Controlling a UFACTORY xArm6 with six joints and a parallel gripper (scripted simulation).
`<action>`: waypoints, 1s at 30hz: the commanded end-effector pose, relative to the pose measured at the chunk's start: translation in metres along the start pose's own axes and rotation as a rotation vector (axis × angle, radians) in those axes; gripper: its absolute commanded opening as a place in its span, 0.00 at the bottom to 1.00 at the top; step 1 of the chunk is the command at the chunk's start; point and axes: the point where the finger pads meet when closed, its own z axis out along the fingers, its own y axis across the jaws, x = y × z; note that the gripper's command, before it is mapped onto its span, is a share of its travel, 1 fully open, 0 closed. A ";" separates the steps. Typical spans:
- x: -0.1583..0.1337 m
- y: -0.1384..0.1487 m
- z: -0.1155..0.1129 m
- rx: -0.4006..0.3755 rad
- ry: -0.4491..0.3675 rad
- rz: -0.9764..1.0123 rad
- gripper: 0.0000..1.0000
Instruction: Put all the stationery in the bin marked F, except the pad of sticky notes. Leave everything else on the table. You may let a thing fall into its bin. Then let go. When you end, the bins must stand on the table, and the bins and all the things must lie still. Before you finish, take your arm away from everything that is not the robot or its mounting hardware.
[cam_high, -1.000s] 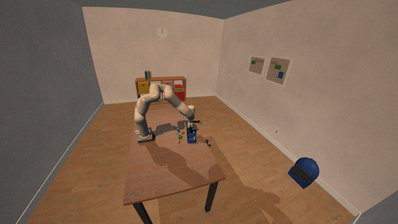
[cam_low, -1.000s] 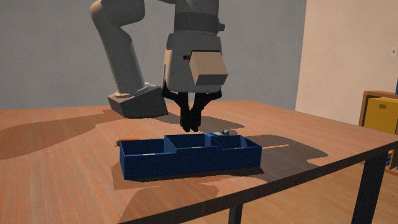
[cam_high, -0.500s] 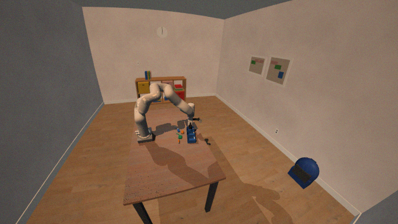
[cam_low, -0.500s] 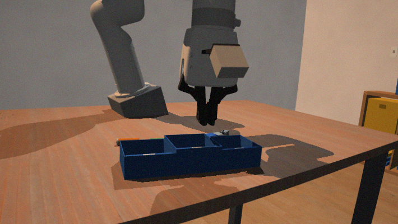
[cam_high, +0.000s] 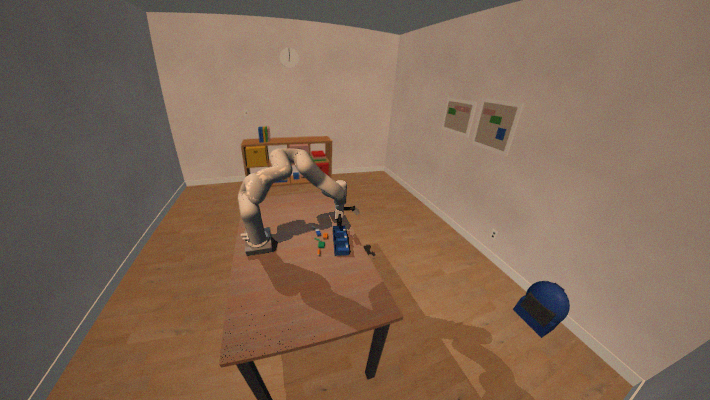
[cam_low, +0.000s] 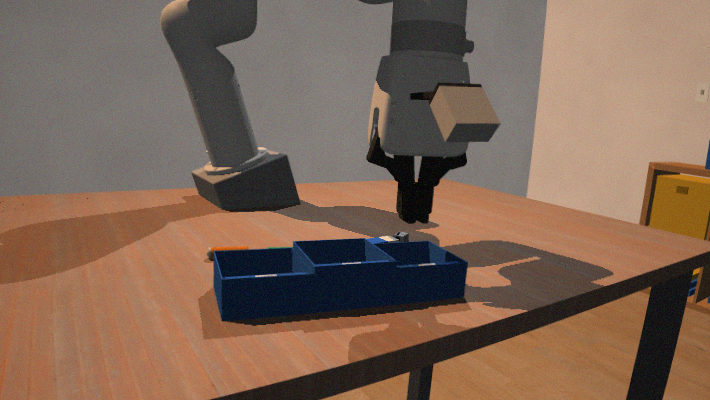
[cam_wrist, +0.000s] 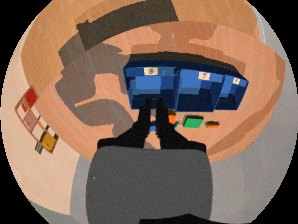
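Observation:
A row of three joined blue bins (cam_low: 340, 275) stands on the table; it also shows in the overview (cam_high: 341, 241) and in the wrist view (cam_wrist: 186, 86). Their small white labels are too small to read. My gripper (cam_low: 414, 212) hangs above the table just behind the right-hand bin, with its fingers slightly apart and nothing visible between them. Behind the bins lie an orange pen-like thing (cam_low: 227, 248) and a small grey and blue thing (cam_low: 395, 237). The wrist view shows a green thing (cam_wrist: 193, 121) and an orange thing (cam_wrist: 173, 119) beside the bins.
The arm's shadow falls on the table to the right of the bins. The arm's base (cam_low: 245, 182) stands behind them. The table's edge (cam_low: 500, 330) runs close in front of the bins.

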 end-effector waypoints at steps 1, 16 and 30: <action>0.002 -0.001 0.004 0.002 0.004 0.001 0.07; 0.002 -0.001 0.038 0.002 0.004 0.001 0.07; 0.002 -0.001 0.058 0.002 0.004 0.001 0.07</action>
